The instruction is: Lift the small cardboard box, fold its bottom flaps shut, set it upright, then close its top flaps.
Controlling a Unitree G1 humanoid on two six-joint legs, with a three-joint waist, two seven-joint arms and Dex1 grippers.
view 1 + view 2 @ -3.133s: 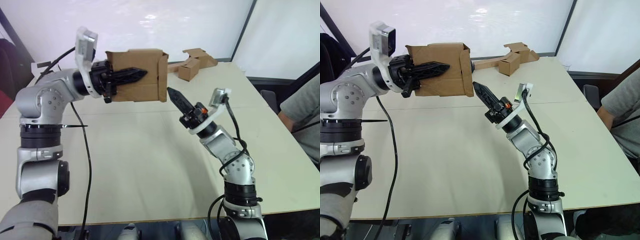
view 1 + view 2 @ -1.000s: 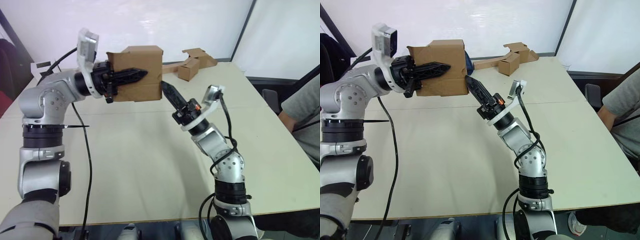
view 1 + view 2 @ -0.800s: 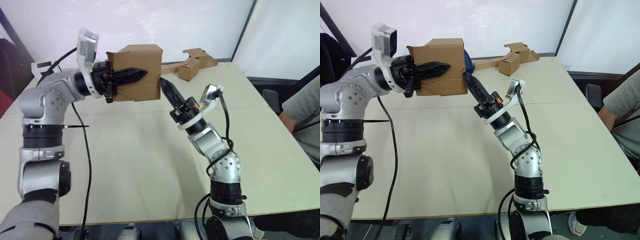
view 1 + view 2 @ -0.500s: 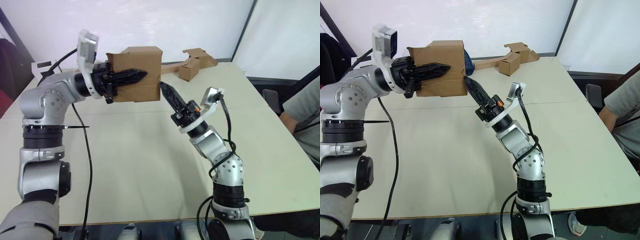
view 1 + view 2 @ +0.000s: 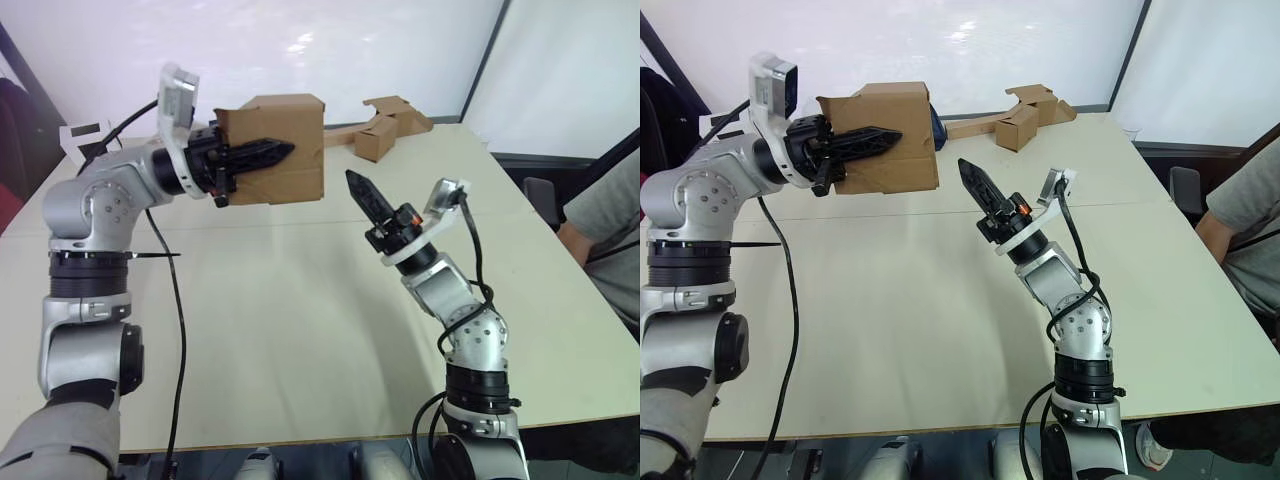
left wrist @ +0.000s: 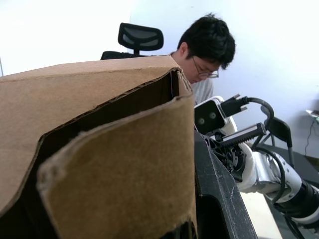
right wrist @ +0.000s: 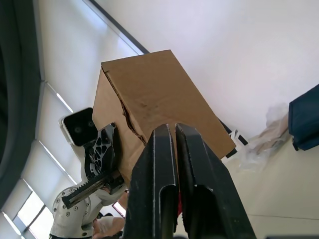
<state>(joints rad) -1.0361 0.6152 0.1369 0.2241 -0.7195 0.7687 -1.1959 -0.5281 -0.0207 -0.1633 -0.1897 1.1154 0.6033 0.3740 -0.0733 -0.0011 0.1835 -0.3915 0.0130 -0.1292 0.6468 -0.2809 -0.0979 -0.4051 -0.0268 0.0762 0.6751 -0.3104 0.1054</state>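
A small cardboard box (image 5: pixel 280 148) is held in the air above the far left part of a pale table (image 5: pixel 300 330). The left gripper (image 5: pixel 262 152) holds it from the side, its jaws clamped on one wall: one black finger lies along the outside of the wall and the other is inside the box. The box lies on its side. The end facing the right gripper looks folded flat, with a seam running across it in the right wrist view. The end next to the left gripper has a flap (image 6: pixel 114 174) standing out with a ragged edge.

The right gripper (image 5: pixel 975 180) hovers in the air to the right of the box and lower, clearly apart from it. Its jaws are pressed together and hold nothing, and the tip points up towards the box.

Beyond the box, at the far edge of the table, lies a strip of joined cardboard pieces (image 5: pixel 385 125). A seated person (image 5: pixel 605 225) is at the table's right side.
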